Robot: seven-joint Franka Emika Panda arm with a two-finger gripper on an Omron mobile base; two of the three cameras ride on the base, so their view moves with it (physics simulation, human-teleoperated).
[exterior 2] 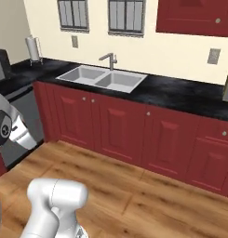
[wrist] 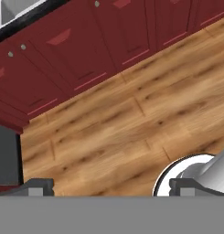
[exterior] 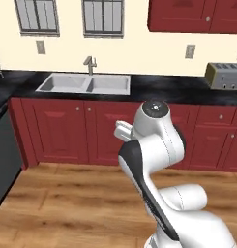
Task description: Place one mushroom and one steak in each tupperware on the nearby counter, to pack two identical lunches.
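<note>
My pincer (wrist: 109, 187) was wide open, empty, aimed at the wood floor (wrist: 131, 123). Desk (exterior: 154, 87): glossy black stone over red cabinets (exterior 2: 120, 125), carrying sink (exterior: 86, 83) and toaster (exterior: 225, 75). Couldn't spot mushroom, steak or tupperware. Best move: locate the food first, keeping the arm tucked.

One sink (exterior: 85, 83), one toaster (exterior: 224, 75)
</note>
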